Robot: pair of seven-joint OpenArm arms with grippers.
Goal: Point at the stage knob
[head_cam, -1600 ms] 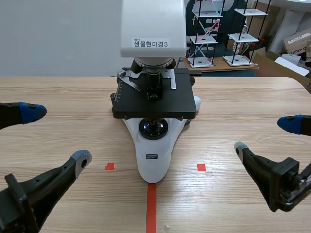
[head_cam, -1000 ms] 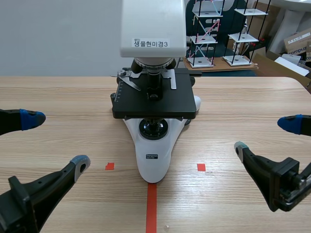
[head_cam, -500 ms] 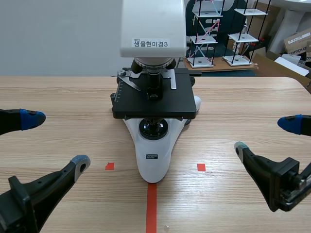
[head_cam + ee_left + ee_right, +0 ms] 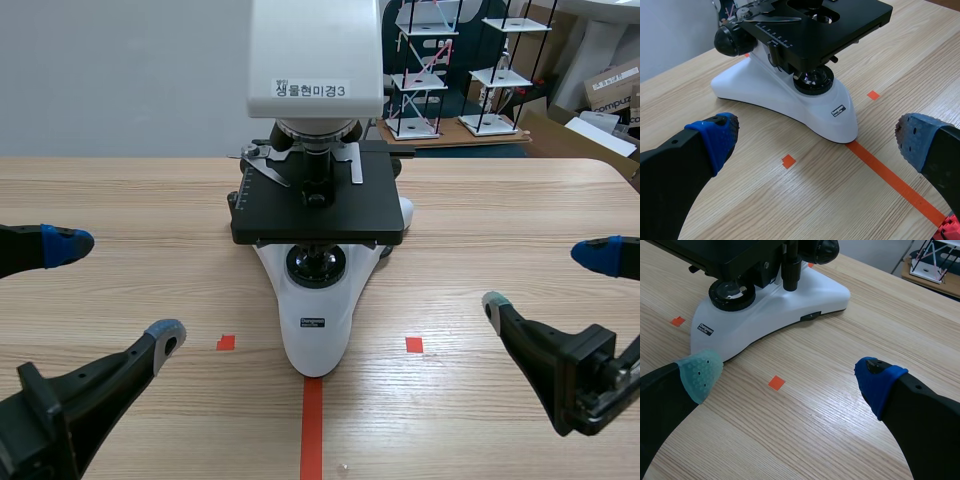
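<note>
Pointing not yet begun, we judge: left tool (image 4: 115,289) and right tool (image 4: 547,279) hang open, well apart from the stage knob (image 4: 791,270).

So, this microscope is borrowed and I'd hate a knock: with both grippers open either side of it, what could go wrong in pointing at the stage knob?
The stage knob hangs close to the bigger focus knob; the right gripper could end up indicating the wrong one. It sits under the stage overhang, so an open gripper might bump the stage or the white base. From the left gripper side, only another focus knob shows.
</note>
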